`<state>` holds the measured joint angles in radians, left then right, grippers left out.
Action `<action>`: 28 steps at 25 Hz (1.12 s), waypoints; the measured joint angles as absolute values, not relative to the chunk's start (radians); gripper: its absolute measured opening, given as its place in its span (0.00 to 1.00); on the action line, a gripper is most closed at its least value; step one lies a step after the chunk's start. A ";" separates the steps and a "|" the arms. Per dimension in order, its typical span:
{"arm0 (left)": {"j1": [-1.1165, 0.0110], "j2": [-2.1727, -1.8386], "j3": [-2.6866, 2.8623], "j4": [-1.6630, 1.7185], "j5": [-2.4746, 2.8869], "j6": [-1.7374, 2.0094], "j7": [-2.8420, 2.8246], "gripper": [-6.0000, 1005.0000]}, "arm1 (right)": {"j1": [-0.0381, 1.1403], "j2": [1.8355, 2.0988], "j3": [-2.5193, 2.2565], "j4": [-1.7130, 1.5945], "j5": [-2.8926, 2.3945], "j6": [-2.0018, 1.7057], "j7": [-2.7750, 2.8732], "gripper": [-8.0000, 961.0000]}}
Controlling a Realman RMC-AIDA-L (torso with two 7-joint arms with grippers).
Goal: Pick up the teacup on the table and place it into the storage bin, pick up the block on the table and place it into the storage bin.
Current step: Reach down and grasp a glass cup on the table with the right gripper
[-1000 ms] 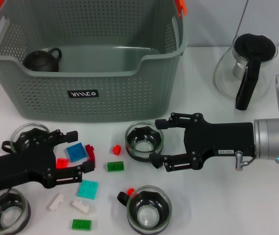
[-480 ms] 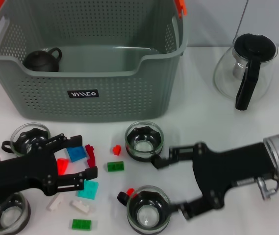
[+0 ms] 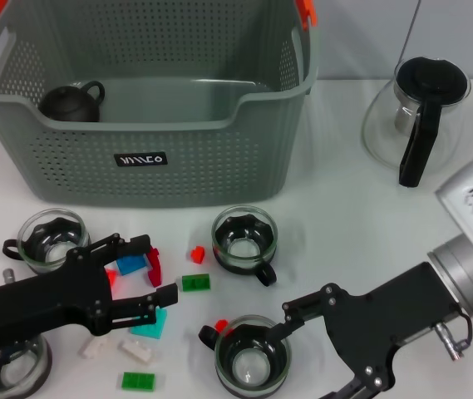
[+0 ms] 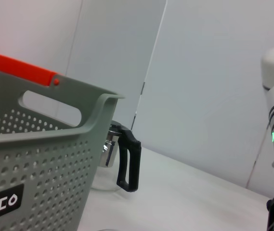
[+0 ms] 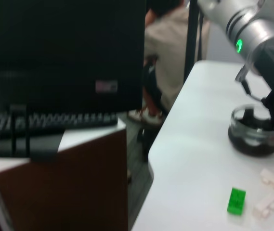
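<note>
With a dark teacup [image 3: 70,101] already in the bin [image 3: 149,116] at upper left, the spread right end effector [image 3: 315,349] is still approaching the bottom-centre cup [image 3: 251,357] and must move down to it before closing, while the spread left end effector [image 3: 155,270] hovers over the blocks [image 3: 128,263].

The work surface is a white table [image 3: 344,216], evenly lit, and behind it stands a pale grey wall [image 4: 214,72] made of flat panels with thin vertical seams between them. Beside the table edge, the right wrist view shows a dark monitor [image 5: 62,53] above a keyboard [image 5: 45,122] on a reddish-brown desk [image 5: 64,192]. Behind them a person [image 5: 165,48] in a beige top sits near a black vertical pole [image 5: 190,38], with a strip of grey floor [image 5: 139,187] between desk and table.
</note>
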<state>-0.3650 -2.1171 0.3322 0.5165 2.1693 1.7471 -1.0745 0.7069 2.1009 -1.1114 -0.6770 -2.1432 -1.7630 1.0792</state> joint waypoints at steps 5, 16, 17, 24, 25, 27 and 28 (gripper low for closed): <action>-0.366 -2.128 0.330 0.511 2.168 1.721 -1.075 0.93 | 0.715 2.103 -1.238 -0.779 -2.140 -1.723 1.130 0.91; -0.357 -2.134 0.330 0.511 2.167 1.716 -1.074 0.93 | 0.798 2.109 -1.471 -0.852 -2.134 -1.659 1.295 0.91; -0.356 -2.134 0.330 0.511 2.167 1.717 -1.074 0.93 | 0.800 2.109 -1.501 -0.870 -2.134 -1.647 1.325 0.91; -0.355 -2.134 0.320 0.511 2.167 1.717 -1.073 0.93 | 0.789 2.108 -1.667 -0.995 -2.139 -1.590 1.456 0.91; -0.354 -2.134 0.319 0.511 2.168 1.717 -1.073 0.93 | 0.787 2.108 -1.686 -1.003 -2.140 -1.580 1.468 0.91; -0.354 -2.134 0.319 0.511 2.168 1.717 -1.072 0.93 | 0.787 2.106 -1.743 -1.010 -2.147 -1.544 1.504 0.91; -0.354 -2.134 0.319 0.510 2.167 1.717 -1.072 0.93 | 0.787 2.106 -1.743 -1.010 -2.147 -1.544 1.504 0.91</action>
